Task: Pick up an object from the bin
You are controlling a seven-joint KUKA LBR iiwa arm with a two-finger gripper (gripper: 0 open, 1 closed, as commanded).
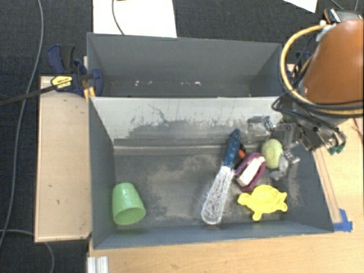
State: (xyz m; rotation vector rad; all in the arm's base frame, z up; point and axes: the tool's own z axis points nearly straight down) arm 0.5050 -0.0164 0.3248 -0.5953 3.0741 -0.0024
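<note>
bin (pixel 102 169) floor, left front corner: green plastic cup (pixel 127 205), wider end toward the near wall, well apart from everything else. right of centre: brush (pixel 222 181) lying on a diagonal, clear bristled head near the front wall, blue handle pointing toward the back wall. small orange bit (pixel 242 152) just beside the handle; too small to identify. purple and white thing (pixel 250 170) just right of the brush, seems to touch it. yellow flat toy (pixel 263 201), roughly turtle-shaped, just in front of the purple one. outside the bin: dark floor (pixel 20 152); white sheet (pixel 142 10) beyond the far wall, a black cable (pixel 115 17) running over it.
</note>
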